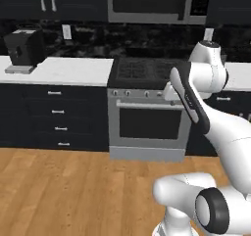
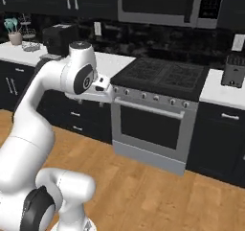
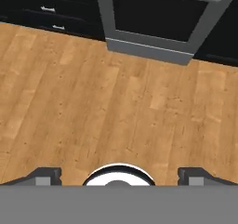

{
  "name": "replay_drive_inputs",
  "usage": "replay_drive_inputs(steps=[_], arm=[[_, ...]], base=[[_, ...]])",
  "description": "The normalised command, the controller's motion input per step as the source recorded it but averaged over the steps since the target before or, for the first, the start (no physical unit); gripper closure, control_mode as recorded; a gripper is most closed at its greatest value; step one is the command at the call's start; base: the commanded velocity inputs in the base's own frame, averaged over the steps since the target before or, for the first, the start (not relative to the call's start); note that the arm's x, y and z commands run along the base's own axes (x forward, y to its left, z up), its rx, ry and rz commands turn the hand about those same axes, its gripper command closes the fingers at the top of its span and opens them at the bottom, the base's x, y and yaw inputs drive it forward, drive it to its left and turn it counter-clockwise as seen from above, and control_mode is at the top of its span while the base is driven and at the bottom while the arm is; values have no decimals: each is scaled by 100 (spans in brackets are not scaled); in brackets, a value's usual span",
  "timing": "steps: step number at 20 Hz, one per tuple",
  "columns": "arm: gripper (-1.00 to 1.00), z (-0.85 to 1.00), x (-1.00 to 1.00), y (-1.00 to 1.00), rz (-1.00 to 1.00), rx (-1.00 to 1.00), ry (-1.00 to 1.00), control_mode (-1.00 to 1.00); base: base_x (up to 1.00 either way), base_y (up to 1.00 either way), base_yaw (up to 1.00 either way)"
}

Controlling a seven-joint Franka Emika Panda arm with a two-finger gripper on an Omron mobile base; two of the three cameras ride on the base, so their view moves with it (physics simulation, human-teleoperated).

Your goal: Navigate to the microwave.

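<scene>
Microwave sat built into the dark upper cabinets, directly above the stove, at the top of the left base view and slightly right of centre; its dark glass door was cut off by the upper edge. In the right base view the microwave showed at top centre-right, with its control strip at the right end. Stove stood below it: black cooktop, row of knobs, bar handle, dark oven window. White counter ran to the left of the stove, carrying a black coffee machine near the wall. Toaster stood on the counter right of the stove. Utensil holder sat far left on the counter. Dark drawers filled the space under the counter. Wood floor lay in front of the stove.

Arm was folded above the base, its wrist in front of the stove's right edge in the left base view and the counter left of the stove in the right base view. Gripper pointed down at the floor; its two fingertips stood wide apart with nothing between them.
</scene>
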Motion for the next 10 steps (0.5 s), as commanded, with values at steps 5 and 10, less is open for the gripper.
replay_drive_inputs(steps=[5,10], arm=[[-100,0,0,0,0,0,0,100],[-100,0,0,0,0,0,0,100]], base=[[20,0,90],[93,-4,45]])
